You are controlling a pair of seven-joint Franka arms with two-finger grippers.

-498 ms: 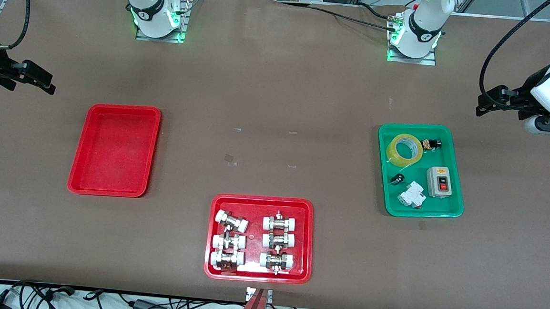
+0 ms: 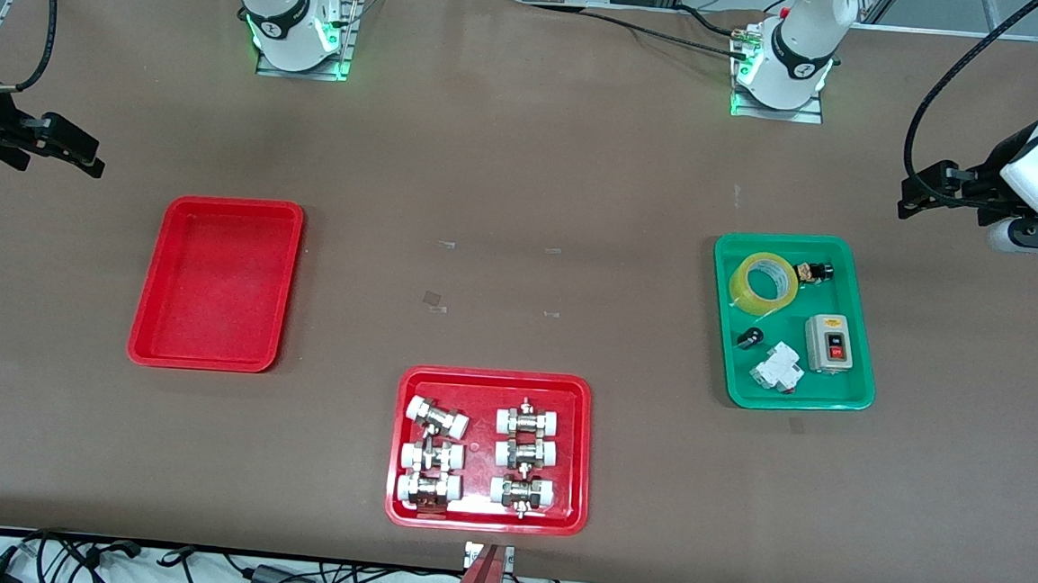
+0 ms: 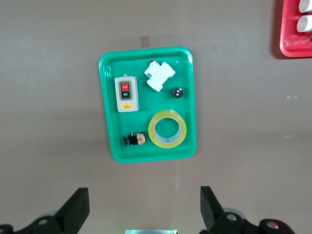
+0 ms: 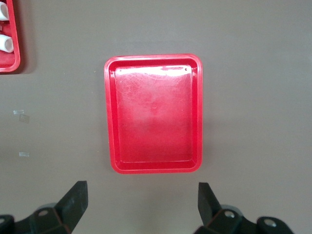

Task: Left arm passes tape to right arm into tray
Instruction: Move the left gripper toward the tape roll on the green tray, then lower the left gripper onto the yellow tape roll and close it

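Tape [image 2: 764, 282]: flat in green tray [image 2: 860, 384], right of frame, untouched. Red tray [image 2: 148, 345]: empty, left of frame. Left gripper [image 3: 141, 209] and right gripper [image 4: 139, 207]: both spread wide, holding nothing, over the table. Pickup, handover, placement all outstanding.

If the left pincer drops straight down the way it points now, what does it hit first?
Probably the green tray. The left pincer, open, hangs high above the green tray, on the side where the tape lies; depth is unclear.
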